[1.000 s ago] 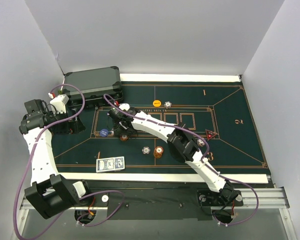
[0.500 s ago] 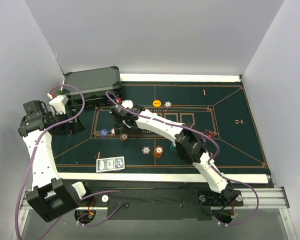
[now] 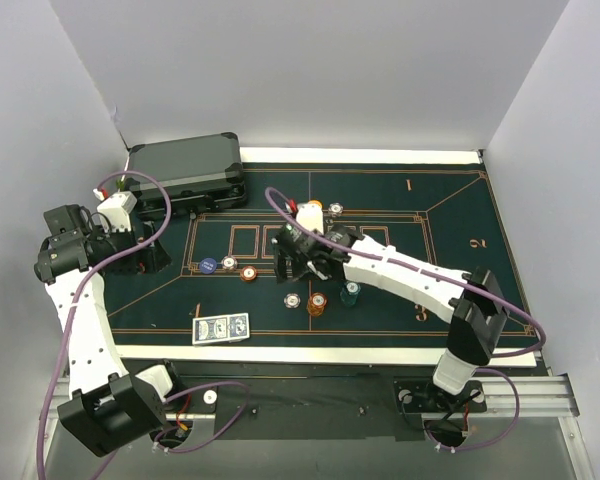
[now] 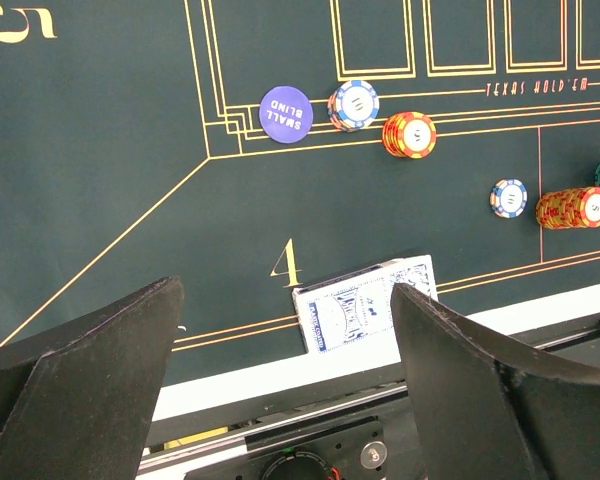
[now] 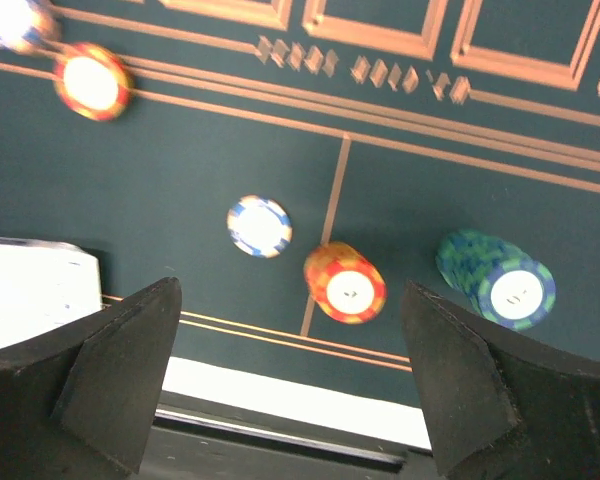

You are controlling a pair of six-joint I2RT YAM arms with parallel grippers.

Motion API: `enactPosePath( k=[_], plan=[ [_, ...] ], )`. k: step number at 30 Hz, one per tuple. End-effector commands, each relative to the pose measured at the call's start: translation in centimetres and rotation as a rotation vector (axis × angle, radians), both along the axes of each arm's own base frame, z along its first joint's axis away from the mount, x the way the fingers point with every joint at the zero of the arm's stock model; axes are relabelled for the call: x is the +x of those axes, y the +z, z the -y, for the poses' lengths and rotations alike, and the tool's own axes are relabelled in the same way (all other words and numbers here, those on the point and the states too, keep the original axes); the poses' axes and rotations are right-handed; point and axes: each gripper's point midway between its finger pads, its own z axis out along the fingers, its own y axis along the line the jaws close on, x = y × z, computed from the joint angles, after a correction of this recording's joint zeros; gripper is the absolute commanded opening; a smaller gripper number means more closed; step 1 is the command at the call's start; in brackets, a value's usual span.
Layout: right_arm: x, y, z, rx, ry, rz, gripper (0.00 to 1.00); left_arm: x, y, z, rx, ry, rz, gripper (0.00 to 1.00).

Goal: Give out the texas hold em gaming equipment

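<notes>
Both claws are spread wide and hold nothing. The right claw [image 3: 290, 262] hangs over the green table [image 3: 460, 210], beyond the card deck [image 3: 221, 328] and to its right. The left claw [image 3: 152, 250] hangs beyond the deck and to its left, near the dark case [image 3: 185, 170].

I judge the job partly done. Some chips are already out on the felt:

- **Straight beyond the deck:** a purple small-blind button [image 4: 286, 113], a blue-and-white stack [image 4: 354, 104] touching or just beside it, and a red-and-orange chip [image 4: 409, 135] close by.
- **Right of the deck:** a lone white-and-blue chip [image 5: 259, 226], a red-and-orange stack [image 5: 345, 283] just beside it, and a teal stack [image 5: 495, 275] further right.
- **Far beyond the deck, towards the back edge:** an orange disc [image 3: 314, 206] with a pale chip [image 3: 335, 209] next to it.

Most of these pieces sit in the half of the felt nearer the deck. The marked seats far to the deck's right show no chips that I can make out.

The cards look undealt. The deck lies as one blue-backed block at the near border by the printed 4, and I see no loose card anywhere. Dealing the cards, and probably supplying the bare seats, is what remains.
</notes>
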Motion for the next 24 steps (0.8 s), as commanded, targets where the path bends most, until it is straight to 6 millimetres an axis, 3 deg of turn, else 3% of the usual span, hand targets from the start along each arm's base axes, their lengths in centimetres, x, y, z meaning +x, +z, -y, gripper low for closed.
enactPosePath(
  k=[1, 5, 16, 24],
  plan=[
    [-1.9, -2.7, 3.2, -0.067, -0.058, -0.022, 0.85, -0.1, 1.4, 0.4, -0.001, -0.023, 0.046, 0.96],
    [-2.7, -4.0, 4.4, -0.087, -0.067, -0.037, 0.86, -0.1, 1.4, 0.4, -0.006, -0.019, 0.042, 0.96],
    [-3.2, -7.9, 4.4, -0.12, -0.066, -0.087, 0.85, 0.0, 1.9, 0.3, -0.002, -0.015, 0.046, 0.96],
    [-3.1, -10.0, 3.9, -0.134, -0.067, -0.123, 0.7, 0.2, 1.4, 0.2, -0.005, -0.015, 0.04, 0.96]
  ],
)
